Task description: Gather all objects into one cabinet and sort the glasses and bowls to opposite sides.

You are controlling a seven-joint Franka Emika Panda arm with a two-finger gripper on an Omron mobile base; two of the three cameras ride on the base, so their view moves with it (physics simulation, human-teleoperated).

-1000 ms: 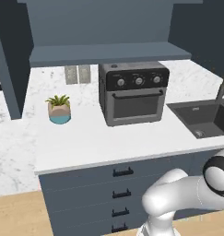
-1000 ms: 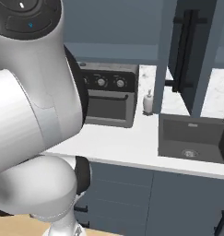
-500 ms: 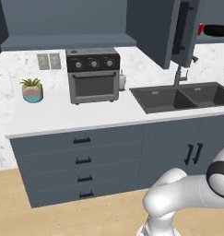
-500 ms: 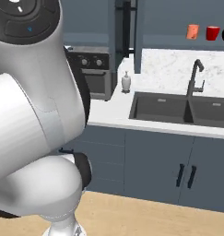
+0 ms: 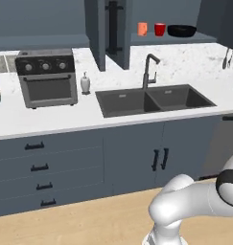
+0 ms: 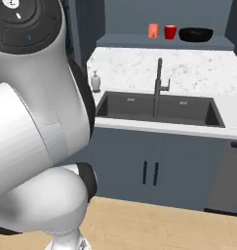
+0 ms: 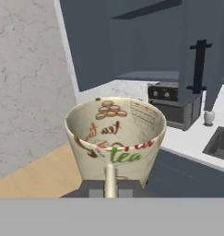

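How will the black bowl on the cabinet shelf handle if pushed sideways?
The black bowl is wide and shallow, so it should slide rather than tip. Its glossy surface suggests a hard, slippery rim, probably stiff and breakable. The red cup stands close beside it, so a push that way would likely knock it.

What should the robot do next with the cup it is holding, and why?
Probably roll closer to the sink and lift the beige mug toward the shelf. The hand is shut on the mug, while the orange cup, red cup and black bowl already sit up there, far ahead.
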